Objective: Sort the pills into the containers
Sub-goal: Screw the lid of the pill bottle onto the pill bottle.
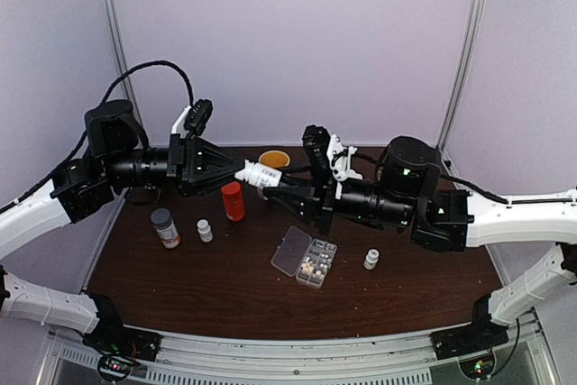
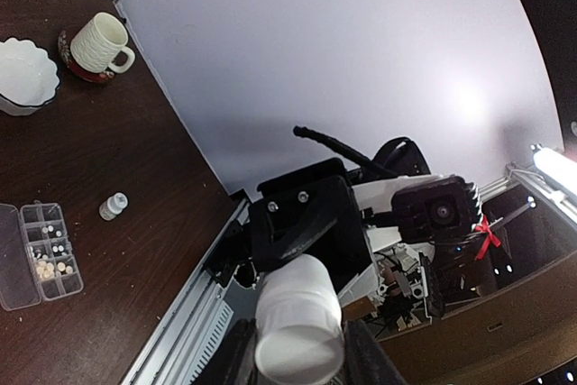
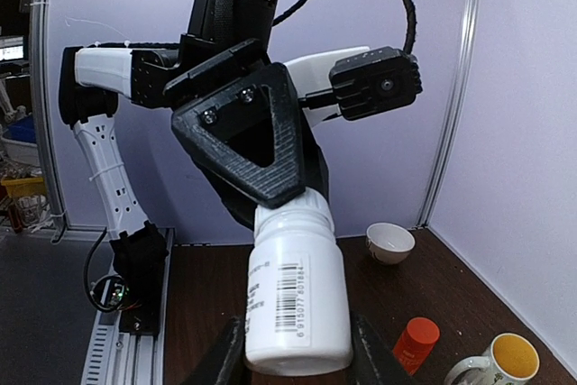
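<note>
The left hand (image 1: 237, 171) and the right hand (image 1: 274, 187) both grip one white bottle (image 1: 256, 175) in the air, its long axis running 9 to 3 o'clock. The organizer box (image 1: 293, 252) with pills (image 1: 313, 269) lies on the counter (image 1: 225, 290) at 5 o'clock, nearer the right hand.

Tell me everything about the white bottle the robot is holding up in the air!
The bottle is white, smooth plastic, round, with a label bearing a black barcode. It lies sideways in the air above the table. The left fingers pinch its narrow top end; the right fingers clamp its wider body.
</note>
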Available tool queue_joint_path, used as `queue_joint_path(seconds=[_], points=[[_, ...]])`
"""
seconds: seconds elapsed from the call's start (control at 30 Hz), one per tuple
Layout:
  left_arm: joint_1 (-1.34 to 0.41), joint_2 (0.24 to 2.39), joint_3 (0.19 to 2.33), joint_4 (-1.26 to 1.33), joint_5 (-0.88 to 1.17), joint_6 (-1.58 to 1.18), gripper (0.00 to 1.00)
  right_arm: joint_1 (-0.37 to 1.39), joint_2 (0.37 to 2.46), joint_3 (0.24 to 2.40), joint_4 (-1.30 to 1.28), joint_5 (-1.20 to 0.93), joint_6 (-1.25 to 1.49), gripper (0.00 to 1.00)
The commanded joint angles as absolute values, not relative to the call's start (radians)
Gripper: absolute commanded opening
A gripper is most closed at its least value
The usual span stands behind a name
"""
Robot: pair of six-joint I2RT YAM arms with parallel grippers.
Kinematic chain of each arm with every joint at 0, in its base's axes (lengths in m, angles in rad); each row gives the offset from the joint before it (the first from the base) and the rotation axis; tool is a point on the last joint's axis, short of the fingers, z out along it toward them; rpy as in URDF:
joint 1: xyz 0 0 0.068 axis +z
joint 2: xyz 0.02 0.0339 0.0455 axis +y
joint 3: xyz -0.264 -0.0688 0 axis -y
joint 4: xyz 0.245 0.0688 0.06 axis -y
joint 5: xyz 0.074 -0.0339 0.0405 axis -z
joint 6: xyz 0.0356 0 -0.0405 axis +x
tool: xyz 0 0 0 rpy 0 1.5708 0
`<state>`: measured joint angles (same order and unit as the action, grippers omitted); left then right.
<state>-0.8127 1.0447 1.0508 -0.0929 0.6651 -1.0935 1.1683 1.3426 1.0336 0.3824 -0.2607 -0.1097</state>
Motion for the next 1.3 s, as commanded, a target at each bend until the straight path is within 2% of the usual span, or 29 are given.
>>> queue_joint_path(seconds=[0.0, 0.13, 0.3, 0.47, 0.7, 0.9, 1.27], points=[[-0.822, 1.065, 1.015, -0.017, 0.657, -1.133, 0.32, 1.18, 1.32, 1.014, 0.443, -0.199, -0.113, 0.0], [-0.822, 1.084, 1.033, -0.046, 0.673, -1.037, 0.32, 1.164, 1.351, 1.057, 0.45, -0.309, 0.035, 0.0], [-0.822, 1.151, 1.081, -0.083, 0.795, -0.854, 0.31, 1.117, 1.375, 1.036, 0.615, -0.499, 0.306, 0.0], [-0.823, 1.197, 1.175, -0.266, 0.833, -0.545, 0.29, 1.106, 1.378, 1.033, 0.64, -0.546, 0.496, 0.0], [-0.823, 1.146, 1.149, -0.24, 0.79, -0.28, 0.34, 1.092, 1.359, 0.973, 0.77, -0.58, 0.771, 0.0], [-0.827, 1.127, 1.158, -0.27, 0.801, 0.044, 0.33, 1.09, 1.351, 0.972, 0.787, -0.622, 0.881, 0.0], [-0.831, 1.162, 1.263, -0.473, 0.899, 0.631, 0.39, 1.088, 1.365, 0.98, 0.848, -0.703, 1.043, 0.0]])
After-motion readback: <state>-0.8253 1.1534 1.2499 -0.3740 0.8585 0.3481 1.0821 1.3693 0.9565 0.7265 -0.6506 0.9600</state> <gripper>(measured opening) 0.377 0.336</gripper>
